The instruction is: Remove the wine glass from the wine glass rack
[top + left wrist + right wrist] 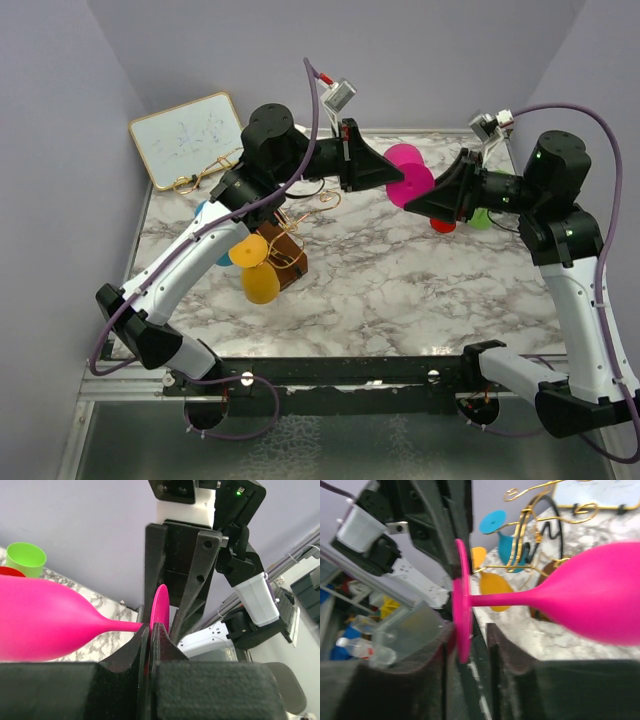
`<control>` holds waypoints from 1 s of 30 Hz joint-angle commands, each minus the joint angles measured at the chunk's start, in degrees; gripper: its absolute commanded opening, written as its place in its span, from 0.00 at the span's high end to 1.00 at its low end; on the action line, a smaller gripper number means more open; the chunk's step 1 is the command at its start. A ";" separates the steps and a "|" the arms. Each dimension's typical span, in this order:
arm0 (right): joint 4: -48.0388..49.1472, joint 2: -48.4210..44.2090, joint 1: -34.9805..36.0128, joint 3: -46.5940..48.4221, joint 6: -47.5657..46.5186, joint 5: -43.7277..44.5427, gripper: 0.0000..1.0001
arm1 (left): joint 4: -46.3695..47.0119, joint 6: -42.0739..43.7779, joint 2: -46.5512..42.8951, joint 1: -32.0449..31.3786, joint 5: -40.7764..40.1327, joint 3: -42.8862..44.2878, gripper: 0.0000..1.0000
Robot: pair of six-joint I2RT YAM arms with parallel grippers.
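Note:
A pink wine glass [410, 172] hangs in mid-air above the table's back middle, lying sideways. My left gripper [392, 172] is shut on the edge of its round foot [160, 605]; the bowl [45, 625] points left in the left wrist view. My right gripper [414, 204] is open around the same foot [462, 605]. The foot rests against one finger [437, 647], with a gap to the other. The copper-gold wire rack [292, 222] on its brown base [290, 262] stands at the left, with a yellow glass [259, 278] and a blue glass [208, 222] hanging on it.
A small whiteboard [187, 138] leans at the back left. A red cup [443, 224] and a green cup [482, 217] stand on the marble table [400, 290] under my right arm. Purple walls close in the left, back and right.

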 commanded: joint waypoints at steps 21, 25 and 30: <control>9.72 -7.35 24.54 -15.30 -35.59 63.05 0.99 | -20.84 0.62 -15.90 -1.69 -30.26 -8.16 0.01; 21.96 -9.99 25.40 -20.14 -43.75 67.90 0.99 | -16.33 -9.99 -20.34 -1.57 -29.61 -15.89 0.01; 30.82 -10.46 27.66 -23.10 -51.05 68.95 0.99 | -11.43 -18.06 -21.12 -1.60 -26.37 -20.84 0.07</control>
